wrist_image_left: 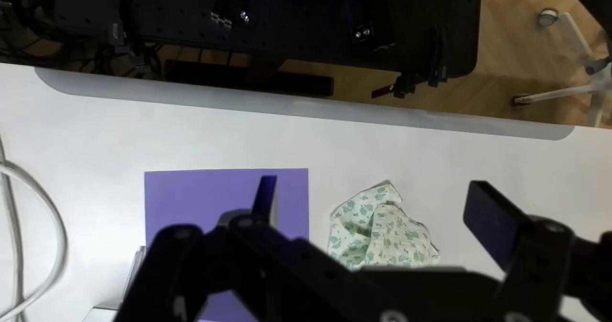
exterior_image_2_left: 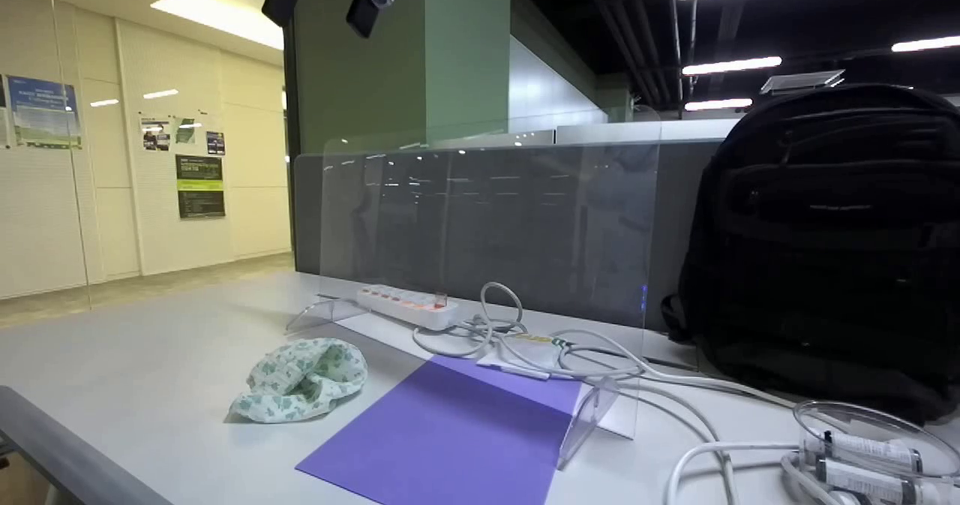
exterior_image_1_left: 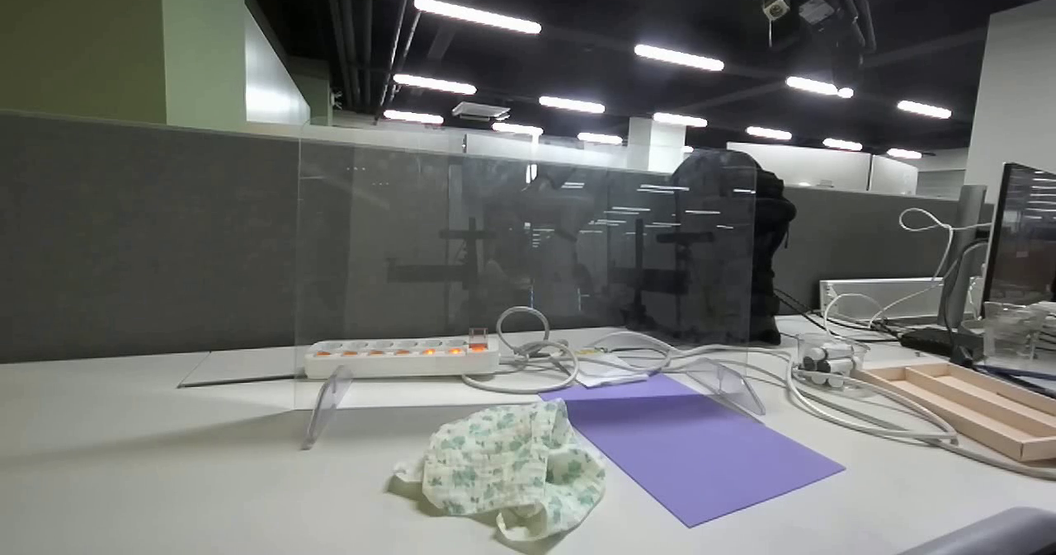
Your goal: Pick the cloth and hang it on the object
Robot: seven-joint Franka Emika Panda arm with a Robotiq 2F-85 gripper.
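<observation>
On the worktop point(exterior_image_1_left: 124, 464), I can barely make out the tall clear sheet point(exterior_image_1_left: 520, 262); misjudging its edge, the claw point(wrist_image_left: 374, 197), gaping wide high above, could topple it. The crumpled cloth point(exterior_image_1_left: 503, 464) lying in front might slide off if draped lopsidedly. A round clear tub point(exterior_image_2_left: 840, 402) holds small labelled bottles point(exterior_image_2_left: 870, 451).

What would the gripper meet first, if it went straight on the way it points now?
Probably the cloth: in the wrist view it shows between the open fingers, which point down toward the table. Depth is unclear, so bare table beside it is also possible.
</observation>
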